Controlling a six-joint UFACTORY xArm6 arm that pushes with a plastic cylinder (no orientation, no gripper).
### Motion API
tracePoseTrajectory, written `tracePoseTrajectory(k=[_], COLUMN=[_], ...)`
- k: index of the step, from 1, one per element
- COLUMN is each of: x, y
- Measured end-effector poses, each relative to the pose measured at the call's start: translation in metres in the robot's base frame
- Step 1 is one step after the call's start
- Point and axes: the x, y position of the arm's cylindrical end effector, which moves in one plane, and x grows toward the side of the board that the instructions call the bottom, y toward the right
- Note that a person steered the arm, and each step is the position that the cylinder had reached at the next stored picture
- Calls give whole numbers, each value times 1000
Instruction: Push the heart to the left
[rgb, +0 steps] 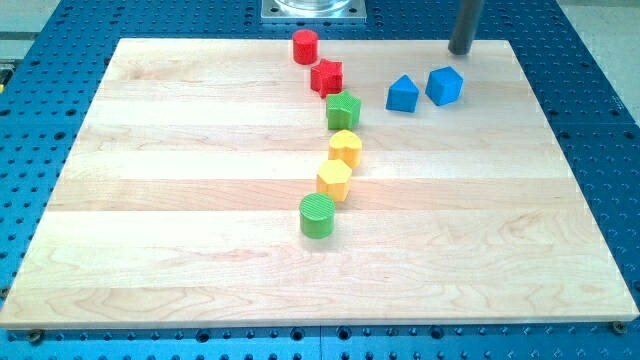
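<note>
You see my tip (460, 50) at the worktop's (200, 250) one o'clock edge, far from the yellow heart (346, 147); no pincer is visible.

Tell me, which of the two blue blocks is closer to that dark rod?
The blue cube, the one further to the view's right. It sits just below my tip, while the other blue block lies further off to the view's left.

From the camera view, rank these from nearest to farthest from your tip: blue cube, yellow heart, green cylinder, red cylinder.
My tip sits at the view's top right.
1. Blue cube, just below the tip.
2. Yellow heart and red cylinder: too close to call; heart down-left mid-board, cylinder left at the top.
3. Green cylinder, lowest in the column.
</note>
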Motion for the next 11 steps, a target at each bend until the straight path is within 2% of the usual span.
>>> tracePoseTrajectory(k=[2,3,4,5,6,8,9,10,11], x=[-9,15,20,41,103,154,227,239,212], y=[69,111,114,106,96,0,-55,-139,-177])
